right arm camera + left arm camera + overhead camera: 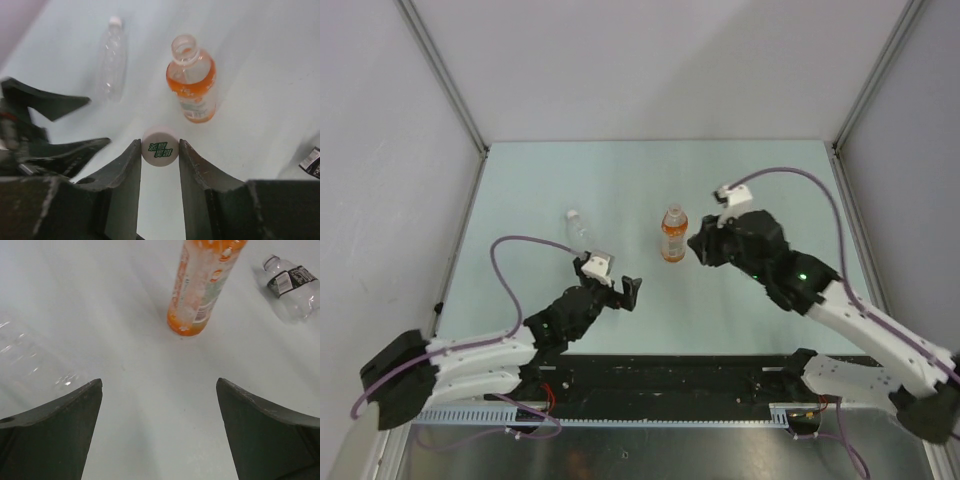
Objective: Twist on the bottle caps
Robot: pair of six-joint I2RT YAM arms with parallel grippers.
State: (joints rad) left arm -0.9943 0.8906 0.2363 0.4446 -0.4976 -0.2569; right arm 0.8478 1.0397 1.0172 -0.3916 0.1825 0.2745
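The right gripper (160,146) is clamped on a white cap (160,149). Its two fingers press the rim from either side, and the printed top faces the wrist camera. It hangs near the orange bottle (191,82), which stands upright on the tabletop (620,170) with its mouth open and bare. The left gripper (159,382) has its jaws wide apart and holds nothing. It sits low over the tabletop with the orange bottle ahead of it.

The cap is small, light and stiff. Its short wall gives the fingers little to bear on, so I judge it could slip or cock if it meets the neck off-square. The orange bottle looks thin-walled, light and tall for its base, so a sideways push or a twist at the neck would likely tip or spin it. The best hold seems to be around its body below the shoulder, with the left gripper, gently enough not to dent it.

A clear bottle (112,55) lies on its side well apart, already capped in white. A labelled bottle (292,285) lies uncapped beyond the orange one.
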